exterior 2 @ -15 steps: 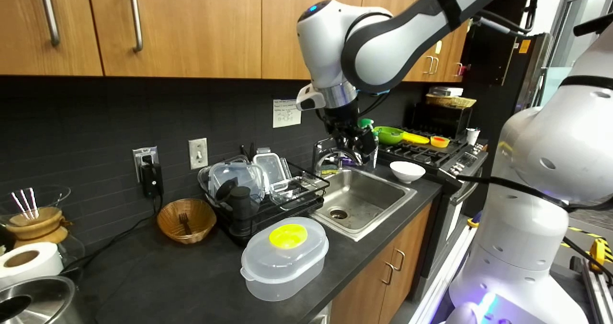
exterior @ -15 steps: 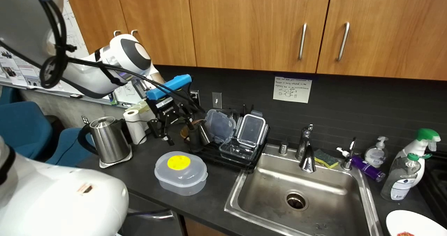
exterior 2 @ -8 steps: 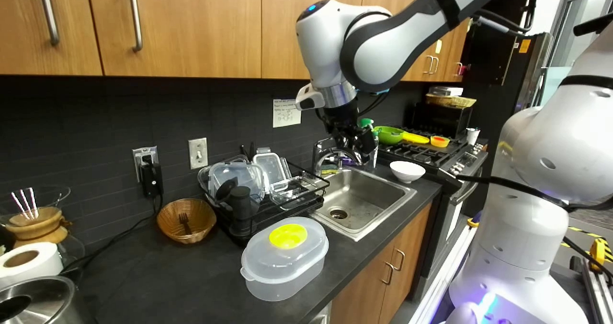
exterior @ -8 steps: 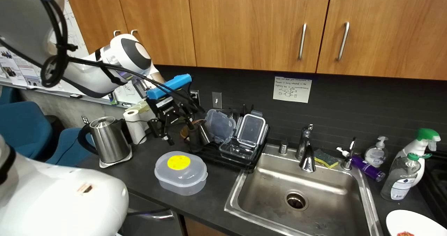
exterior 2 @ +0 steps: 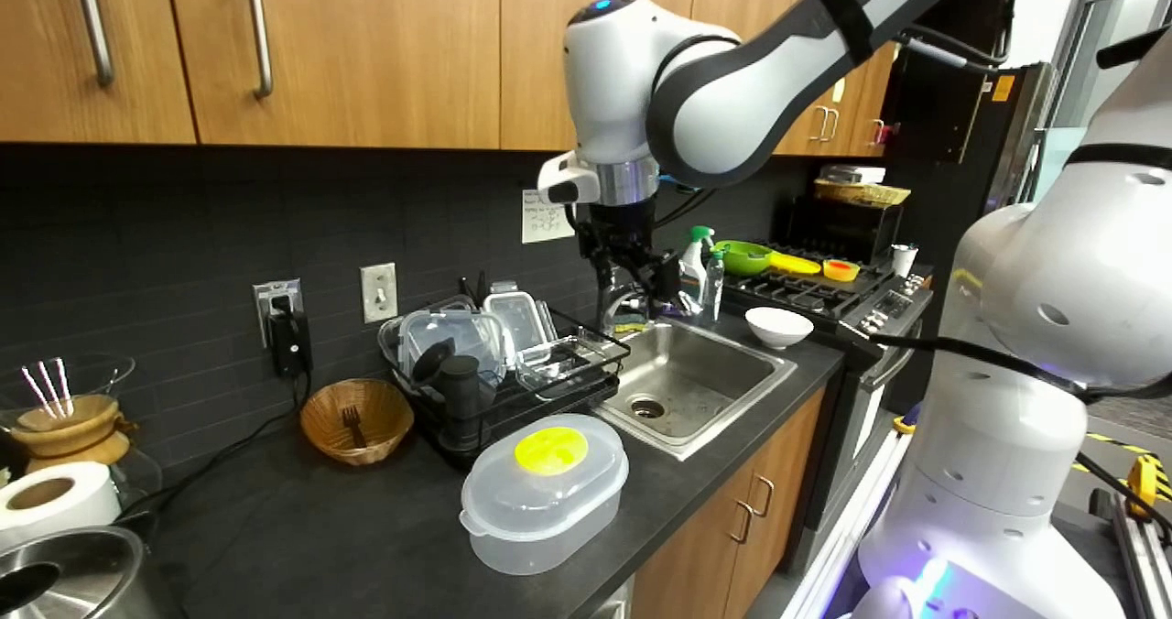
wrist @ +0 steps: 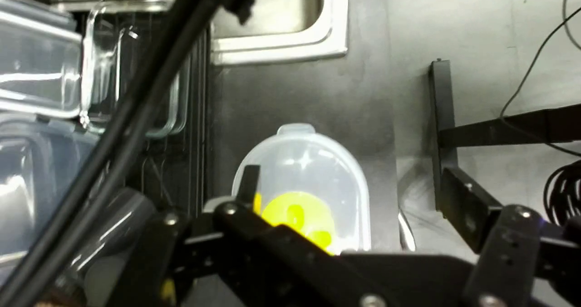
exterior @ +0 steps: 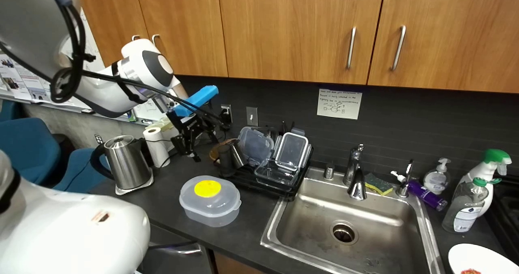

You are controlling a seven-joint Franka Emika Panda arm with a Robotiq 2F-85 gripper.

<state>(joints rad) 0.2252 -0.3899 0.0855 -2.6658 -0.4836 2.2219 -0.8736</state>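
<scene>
The tub (exterior: 210, 204) looks like smooth, cloudy plastic with a bit of gloss on top, while the fingers (wrist: 470, 211) are pretty matt. Worktop (exterior 2: 293, 532) is matt too, cupboards (exterior: 300, 31) are smooth wood, sink (exterior: 381, 241) is dull-ish metal, the tap (exterior: 357, 180) way glossier, and the basket (exterior 2: 388, 410) is rough and woven.

Lit bright and diffuse, seemingly from above, in both exterior views; shadowed along wall (exterior 2: 165, 234) under cabinets (exterior 2: 357, 51). Streaked with glare inside steel sink (exterior: 312, 229), nearly blown out across white arm (exterior: 77, 233), flared blue-white at robot base (exterior 2: 980, 546). In wrist view, washed out over floor (wrist: 454, 30), starred with glint on clear lid (wrist: 299, 164), soft-focused on near cables (wrist: 136, 121).
</scene>
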